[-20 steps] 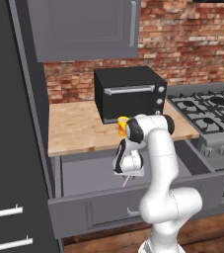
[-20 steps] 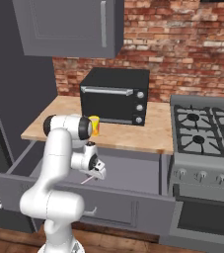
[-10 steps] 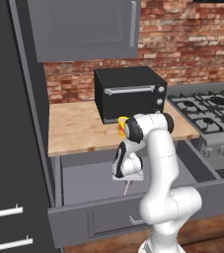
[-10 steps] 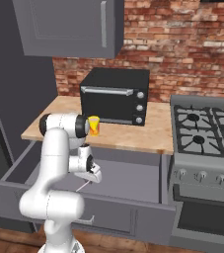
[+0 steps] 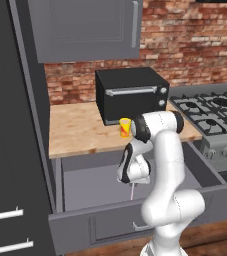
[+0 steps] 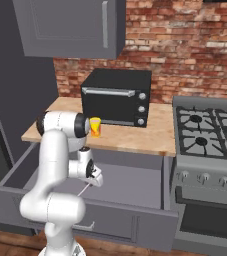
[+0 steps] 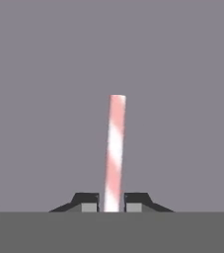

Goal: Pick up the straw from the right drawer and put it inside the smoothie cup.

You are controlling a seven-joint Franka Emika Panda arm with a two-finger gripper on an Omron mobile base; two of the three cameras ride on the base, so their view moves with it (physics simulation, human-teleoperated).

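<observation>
The straw (image 7: 114, 148) is sitting clamped between your gripper's (image 7: 111, 200) two dark fingertips (image 7: 88, 201), which are pressing in on its near end from both sides. In the hand view you are looking along its pink-and-white striped length against the plain grey floor of the right drawer (image 5: 90, 185). From the base cameras you are seeing the gripper (image 6: 96, 179) reaching down inside the pulled-out drawer, with the straw (image 6: 85, 189) showing as a thin pale stick slanting below the fingers. The smoothie cup (image 5: 125, 127) is standing upright on the wooden counter (image 5: 80, 131), just in front of the black toaster oven (image 5: 130, 95).
</observation>
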